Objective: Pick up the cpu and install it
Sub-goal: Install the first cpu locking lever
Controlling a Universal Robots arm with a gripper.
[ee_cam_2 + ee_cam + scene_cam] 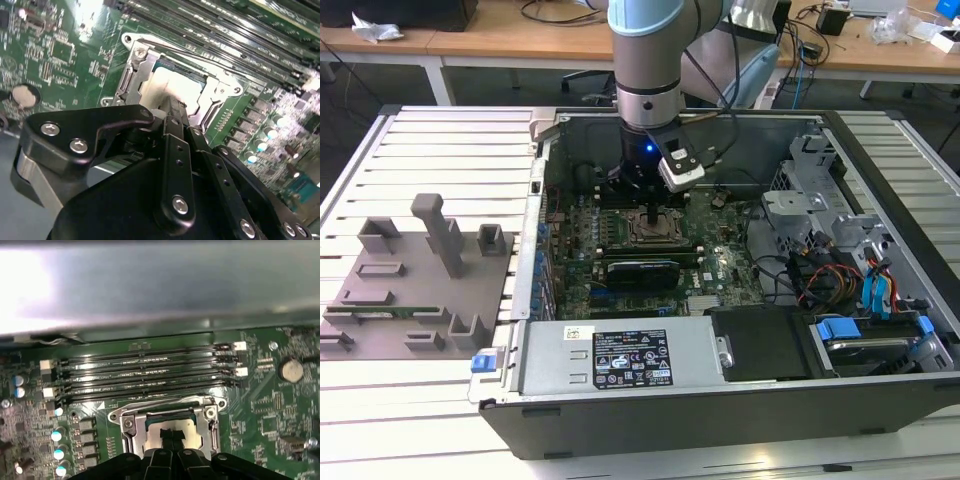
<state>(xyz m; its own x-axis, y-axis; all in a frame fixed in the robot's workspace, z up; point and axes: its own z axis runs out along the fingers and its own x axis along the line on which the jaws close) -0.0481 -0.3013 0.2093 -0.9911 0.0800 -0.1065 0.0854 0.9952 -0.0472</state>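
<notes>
Down inside the computer case [880, 400], the tool [170, 437] meets the cpu [186, 428] in its socket [126, 421]. Its fingers [172, 117] are pinched together on the cpu.

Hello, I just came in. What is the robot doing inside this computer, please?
The arm has reached into the open computer case and its gripper is down at the socket on the motherboard. In both wrist views the jaws look close together over a pale square part in the socket, probably the cpu. Whether the jaws grip it or it already lies seated, I cannot tell. The grey fixture plate lies outside the case.
</notes>
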